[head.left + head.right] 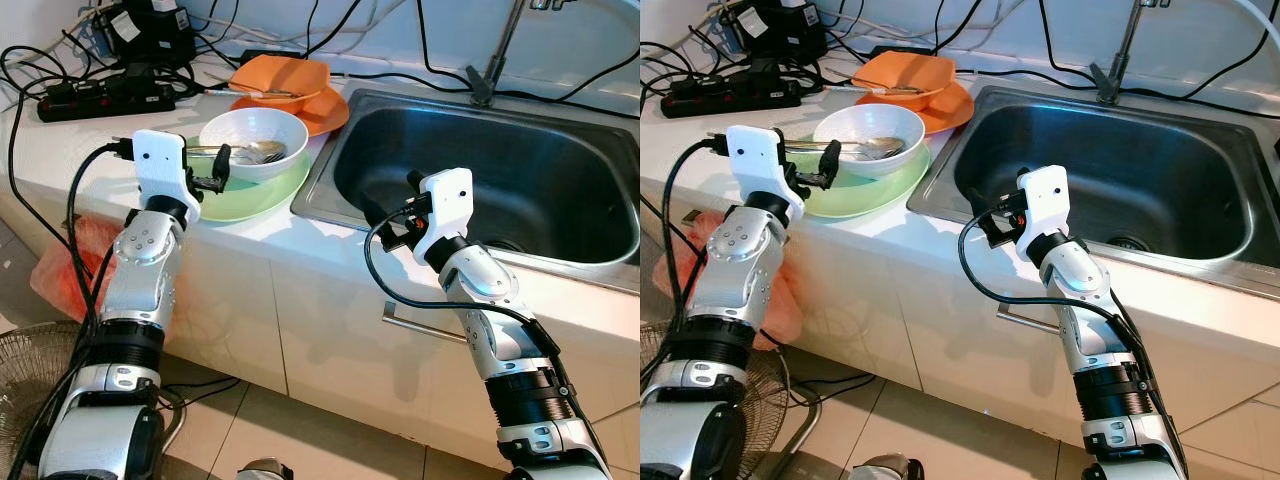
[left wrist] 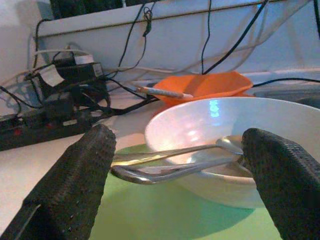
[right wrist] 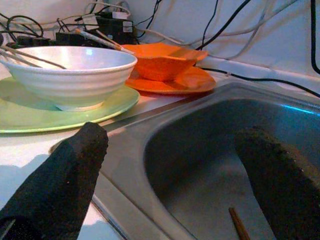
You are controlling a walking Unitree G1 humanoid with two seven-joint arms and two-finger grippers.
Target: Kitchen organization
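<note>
Head views. Dishware stands on the white counter [image 1: 250,235] beside a stainless-steel sink basin [image 1: 600,170]: a white ceramic bowl [image 1: 253,143] sits on a pale green round plate [image 1: 262,196], and beyond them an orange bowl [image 1: 280,80] rests on an orange plate [image 1: 325,112]. A metal spoon and fork lie in the white bowl, handles projecting over its rim toward the left end effector [image 1: 215,170]. That end effector is raised just beside the near rim of the white bowl, fingers spread. The right end effector [image 1: 407,208] hangs at the near edge of the sink, well apart from the bowls. A black power strip [image 1: 100,98] and tangled cables lie beyond the left end effector.

Left wrist view. The two black fingers [image 2: 75,185] are spread wide, nothing gripped. The utensil handles lie straight ahead between the fingers, crossing the bowl rim above the green plate. A thin stick, possibly a chopstick [image 2: 165,92], rests across the orange bowl beyond.

Right wrist view. The right fingers [image 3: 65,172] are likewise apart and empty, straddling the sink's corner. A slim brown stick [image 3: 240,225] lies in the basin ahead; the white bowl and orange ware stand off to one side.

Judged step: approach to a grasp on the utensil handles or bowl rim. The next move calls for a short advance, then closing on the thin, slippery handles without tipping the bowl.
</note>
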